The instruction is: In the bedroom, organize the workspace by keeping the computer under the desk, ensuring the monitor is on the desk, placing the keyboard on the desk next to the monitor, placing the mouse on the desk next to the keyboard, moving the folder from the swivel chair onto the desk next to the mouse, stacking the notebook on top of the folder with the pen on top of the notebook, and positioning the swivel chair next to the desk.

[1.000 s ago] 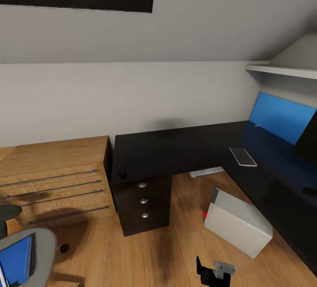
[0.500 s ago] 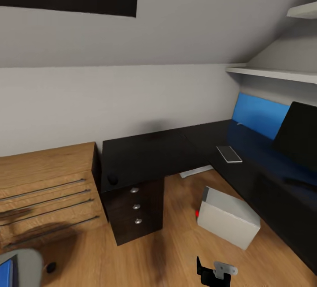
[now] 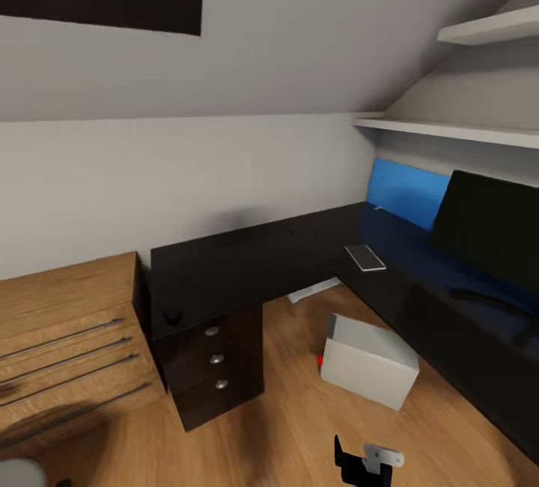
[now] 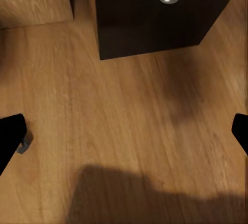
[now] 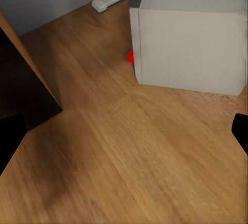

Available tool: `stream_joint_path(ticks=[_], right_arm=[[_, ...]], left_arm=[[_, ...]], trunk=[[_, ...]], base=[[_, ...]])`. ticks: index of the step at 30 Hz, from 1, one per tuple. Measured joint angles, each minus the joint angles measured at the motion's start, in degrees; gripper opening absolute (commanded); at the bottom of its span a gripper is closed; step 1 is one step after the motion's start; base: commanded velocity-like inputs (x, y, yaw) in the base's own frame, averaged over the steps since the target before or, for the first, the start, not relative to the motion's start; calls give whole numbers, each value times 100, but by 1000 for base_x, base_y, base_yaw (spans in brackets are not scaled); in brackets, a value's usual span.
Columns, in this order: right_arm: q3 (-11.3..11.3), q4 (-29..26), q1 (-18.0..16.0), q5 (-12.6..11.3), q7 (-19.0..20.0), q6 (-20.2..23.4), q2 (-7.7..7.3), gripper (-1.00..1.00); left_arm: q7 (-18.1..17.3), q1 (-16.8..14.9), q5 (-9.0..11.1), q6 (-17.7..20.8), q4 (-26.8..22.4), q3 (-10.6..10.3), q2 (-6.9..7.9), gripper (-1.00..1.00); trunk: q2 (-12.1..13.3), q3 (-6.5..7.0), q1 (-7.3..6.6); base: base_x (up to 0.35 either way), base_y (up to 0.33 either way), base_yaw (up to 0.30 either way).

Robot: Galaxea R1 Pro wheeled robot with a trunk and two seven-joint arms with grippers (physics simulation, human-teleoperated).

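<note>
There, the big L-shaped black-topped desk (image 3: 247, 266) stood in the corner under white wall shelves (image 3: 449, 130). A low light-wood cabinet with long handles (image 3: 67, 337) stood just beside its black three-drawer unit (image 3: 213, 367). The wide black flat monitor (image 3: 490, 229) stood on the desk by the blue back panel (image 3: 404, 191). The light grey boxy computer (image 3: 368, 360) sat on the wood floor (image 3: 299, 427), near the desk. A small flat grey thing (image 3: 364, 256) lay on the desk. No writing could be read. Both grippers' fingers were spread wide apart, holding nothing.
</note>
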Motion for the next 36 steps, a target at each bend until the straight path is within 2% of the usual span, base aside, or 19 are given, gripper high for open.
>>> stream_joint_path(ticks=[21,36], right_arm=[[5,0,0,3,7,0,7,100],[8,0,21,-25,-29,17,26,100]], left_arm=[[1,0,0,0,0,0,0,100],[0,1,-3,0,86,-15,-26,100]], trunk=[[0,138,0],[0,133,0]], base=[[0,0,-232],[0,0,-79]])
